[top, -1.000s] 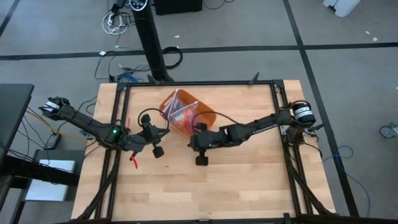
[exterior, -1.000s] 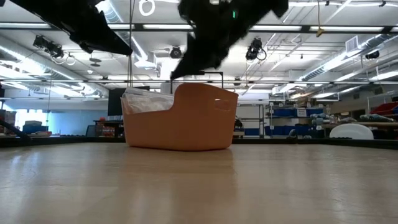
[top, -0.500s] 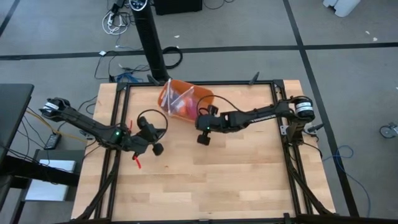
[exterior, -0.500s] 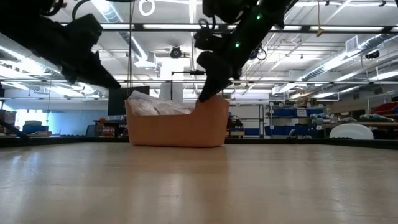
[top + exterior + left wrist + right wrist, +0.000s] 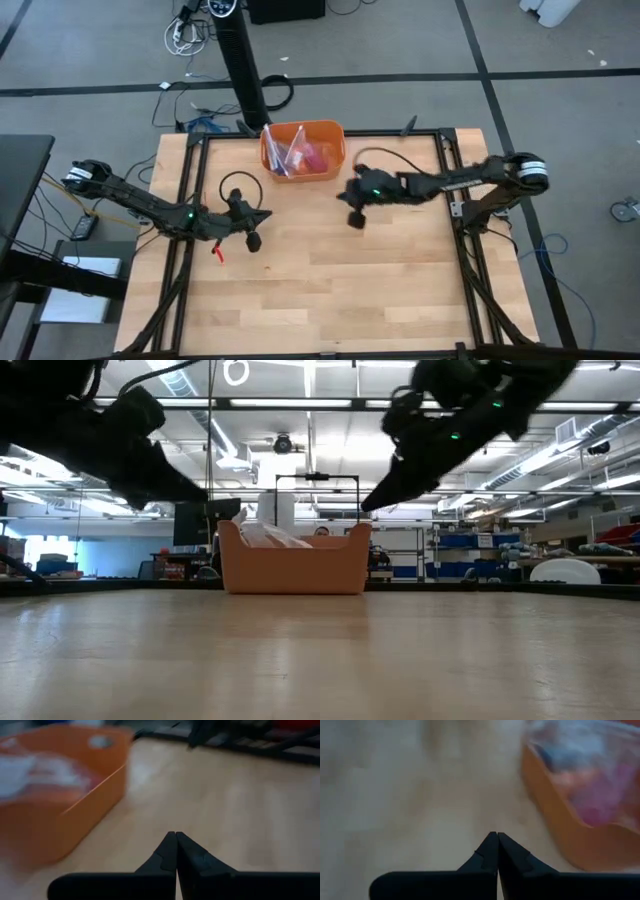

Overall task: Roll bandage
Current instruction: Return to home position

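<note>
Both arms appear to be on the homing step and carry nothing. The left tool [image 5: 173,838] and the right tool [image 5: 494,838] each have their fingers pressed together, empty, above the bare desk [image 5: 330,290]. Beyond both tools, well apart, sits the orange basket [image 5: 295,565]. The bandage [image 5: 592,812] lies inside it, within a clear bag [image 5: 283,150]. I judge the next move needs only folding the arms back, clear of the basket. The right wrist view shows pink through the bag, while the low view shows the basket wall with the top of the bag above its rim.
</note>
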Robot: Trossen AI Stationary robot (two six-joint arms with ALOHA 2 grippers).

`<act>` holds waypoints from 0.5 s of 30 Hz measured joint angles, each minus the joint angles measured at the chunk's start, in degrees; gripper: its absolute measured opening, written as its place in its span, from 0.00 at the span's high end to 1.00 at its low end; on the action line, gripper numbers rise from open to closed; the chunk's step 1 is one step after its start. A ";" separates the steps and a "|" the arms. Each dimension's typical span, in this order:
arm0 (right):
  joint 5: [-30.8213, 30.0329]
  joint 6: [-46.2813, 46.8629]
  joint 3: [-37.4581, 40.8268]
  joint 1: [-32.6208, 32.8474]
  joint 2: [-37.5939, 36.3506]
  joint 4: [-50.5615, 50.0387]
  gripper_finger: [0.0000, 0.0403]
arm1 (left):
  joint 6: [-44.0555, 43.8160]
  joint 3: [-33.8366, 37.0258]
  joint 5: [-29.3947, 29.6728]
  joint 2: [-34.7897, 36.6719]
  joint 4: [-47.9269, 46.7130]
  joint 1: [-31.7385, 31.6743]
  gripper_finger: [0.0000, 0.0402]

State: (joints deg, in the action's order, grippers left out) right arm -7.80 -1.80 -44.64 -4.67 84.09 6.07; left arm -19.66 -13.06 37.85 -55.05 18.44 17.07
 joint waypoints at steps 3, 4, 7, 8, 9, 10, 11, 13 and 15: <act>3.75 0.45 8.80 1.82 -3.62 10.66 1.00 | 7.60 3.34 -7.83 -0.01 12.67 -1.66 0.99; 4.43 0.50 11.44 2.30 -4.63 14.15 1.00 | 9.81 4.55 -10.33 -0.01 16.69 -2.09 0.99; 5.02 2.56 20.55 3.68 -9.65 22.44 1.00 | 13.77 8.59 -15.02 0.43 25.72 -2.42 0.99; 5.05 3.29 23.90 4.14 -11.93 25.01 1.00 | 14.13 10.07 -15.80 1.08 27.92 -2.42 0.99; 5.06 3.97 27.03 4.62 -14.41 27.46 1.00 | 14.13 11.39 -16.44 1.74 29.98 -2.42 0.99; 5.04 4.70 30.03 5.13 -17.17 30.13 1.00 | 14.09 12.50 -16.92 2.65 31.55 -2.42 0.99; 5.03 5.35 32.88 5.66 -20.33 31.87 1.00 | 13.84 12.55 -17.11 3.82 29.90 -2.42 0.99; 5.02 6.55 37.13 6.54 -26.45 33.43 1.00 | 14.66 12.16 -17.64 6.41 26.19 -2.56 0.99; 4.60 7.26 40.67 7.33 -32.37 33.22 1.00 | 15.73 10.97 -18.05 7.86 21.54 -3.30 0.99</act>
State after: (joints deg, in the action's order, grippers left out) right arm -3.20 5.46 -3.98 2.66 51.72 39.29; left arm -3.93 -2.09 19.79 -47.19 39.98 13.77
